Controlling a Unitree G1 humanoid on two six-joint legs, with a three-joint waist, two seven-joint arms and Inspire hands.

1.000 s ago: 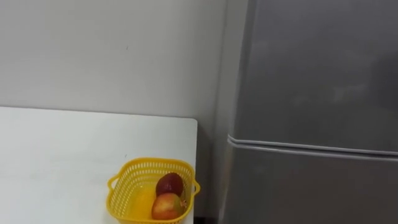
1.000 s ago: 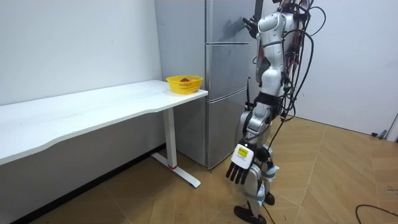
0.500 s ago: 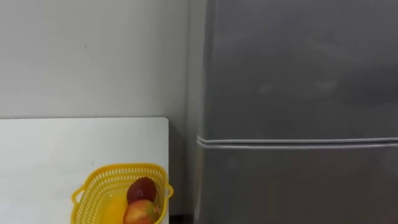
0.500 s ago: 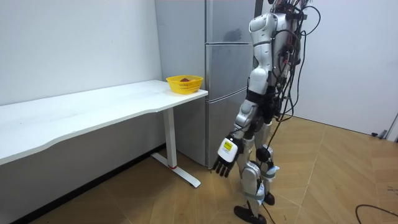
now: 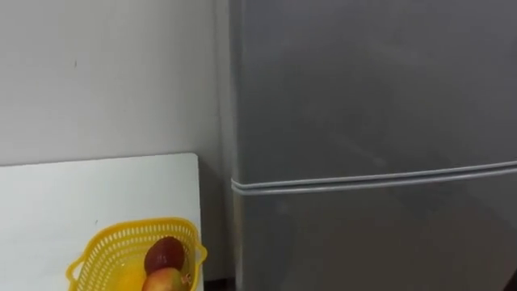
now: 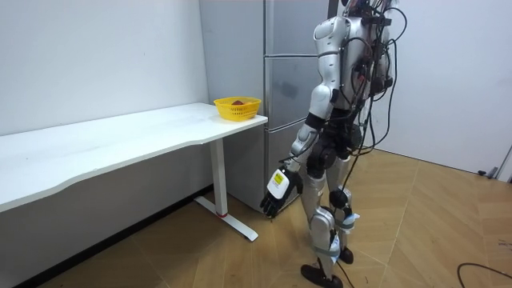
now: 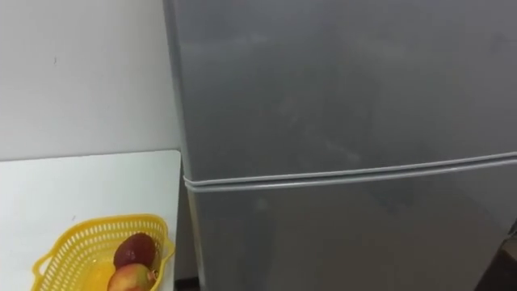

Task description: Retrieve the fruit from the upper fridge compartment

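A grey three-door fridge stands straight ahead of me. Its doors are all shut, with seams between them. In the room view I stand close before the fridge (image 6: 280, 64). My left hand (image 6: 276, 188) hangs low in front of me, near the fridge, with straight fingers and nothing in it.
A white table (image 5: 48, 194) stands left of the fridge against the wall. At its near-right corner sits a yellow basket (image 5: 101, 246) holding a dark red fruit (image 5: 164, 252) and a red-yellow apple (image 5: 164, 281). Wooden floor (image 6: 416, 232) lies open behind me.
The eye view has shifted, so the fridge now takes up more of it and the basket sits further left. In the room view my body turned toward the fridge and my left hand swung leftward.
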